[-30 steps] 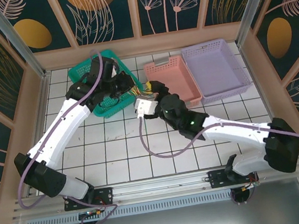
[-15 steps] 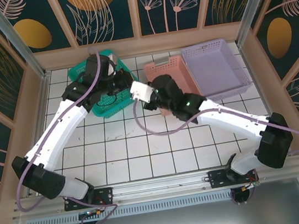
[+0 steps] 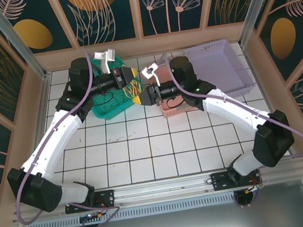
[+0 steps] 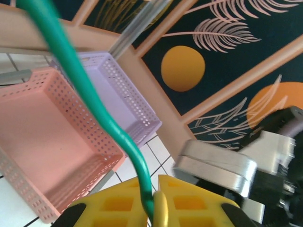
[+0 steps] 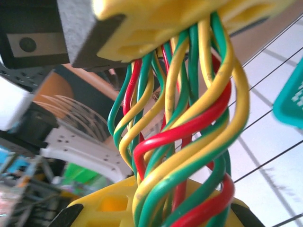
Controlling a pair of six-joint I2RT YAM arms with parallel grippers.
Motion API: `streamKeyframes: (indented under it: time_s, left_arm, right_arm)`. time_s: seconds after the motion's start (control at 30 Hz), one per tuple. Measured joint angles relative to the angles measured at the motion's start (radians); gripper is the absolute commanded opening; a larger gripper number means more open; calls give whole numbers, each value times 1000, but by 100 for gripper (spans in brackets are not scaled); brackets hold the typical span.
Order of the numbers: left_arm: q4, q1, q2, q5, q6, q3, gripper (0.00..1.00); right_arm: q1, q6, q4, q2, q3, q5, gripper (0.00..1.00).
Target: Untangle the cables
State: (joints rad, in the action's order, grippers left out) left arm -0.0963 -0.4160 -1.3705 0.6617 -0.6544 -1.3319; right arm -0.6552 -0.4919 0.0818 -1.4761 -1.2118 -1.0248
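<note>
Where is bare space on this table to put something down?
Free: the middle of the white tiled table, nearer than the baskets; the lilac plastic basket is empty. Crowded: between green plastic basket and pink plastic basket, where left gripper and right gripper clamp the twisted coloured cables.

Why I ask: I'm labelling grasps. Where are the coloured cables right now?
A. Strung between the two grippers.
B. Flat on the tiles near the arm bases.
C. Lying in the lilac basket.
A: in the right wrist view the twisted cables run from the left gripper above to the right gripper below.
</note>
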Motion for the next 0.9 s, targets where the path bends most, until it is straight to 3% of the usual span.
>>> streamKeyframes:
  time_s: [0.1, 0.13, 0.23, 0.33, 0.47, 0.63, 0.9]
  left_arm:
    - [32, 13, -5, 16, 4, 3, 0]
    - [34, 18, -6, 11, 3, -6, 5]
    - [20, 21, -11, -59, 4, -51, 52]
    - [-15, 61, 14, -224, -18, -80, 70]
    - [-102, 82, 110, -358, -89, -53, 76]
    - [-121, 69, 227, -344, -220, 47, 85]
    - [-142, -37, 129, -332, -374, 79, 84]
  right_arm:
    - [1, -2, -99, -27, -76, -9, 0]
    - [4, 11, -140, -31, -106, 9, 0]
    - [13, 42, -206, -29, -154, 55, 0]
    - [20, 50, -274, -16, -154, 124, 0]
    - [41, 66, -332, -41, -178, 208, 0]
    - [42, 96, -381, -124, -272, 279, 0]
    - [-41, 226, -515, -161, -378, 465, 0]
